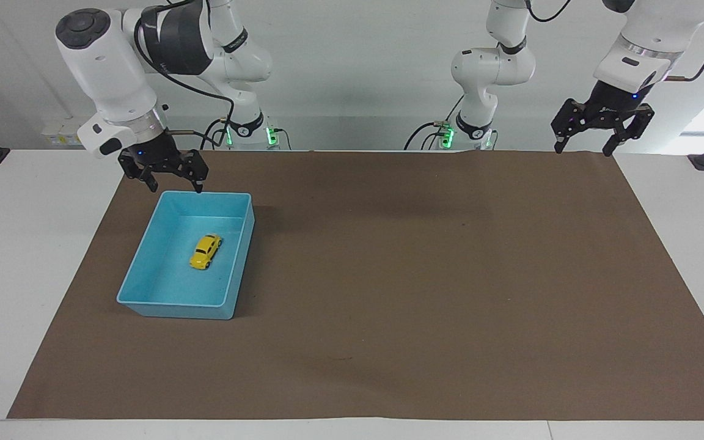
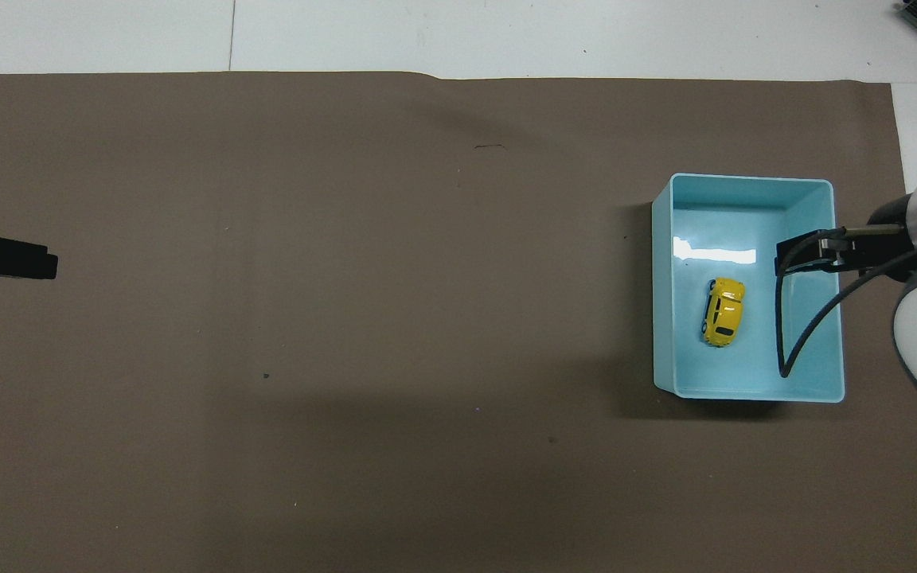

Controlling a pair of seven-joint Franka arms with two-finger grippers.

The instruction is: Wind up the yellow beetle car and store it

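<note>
The yellow car (image 1: 206, 251) lies on the floor of the blue bin (image 1: 144, 267), below the raised right gripper (image 1: 174, 184), whose fingers are spread and empty. The car is rounded, with dark windows. The left gripper (image 1: 583, 147) waits, fingers spread, over the mat's (image 1: 425, 281) left-arm end.

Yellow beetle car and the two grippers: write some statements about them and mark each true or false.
1. The yellow beetle car lies inside the light blue bin. True.
2. The right gripper holds the car. False: it is open, empty, raised over the bin's edge nearest the robots.
3. The left gripper is shut on a second car. False: it is open and empty, waiting over the brown mat at its own end.
4. The car rests on its wheels. True.
</note>
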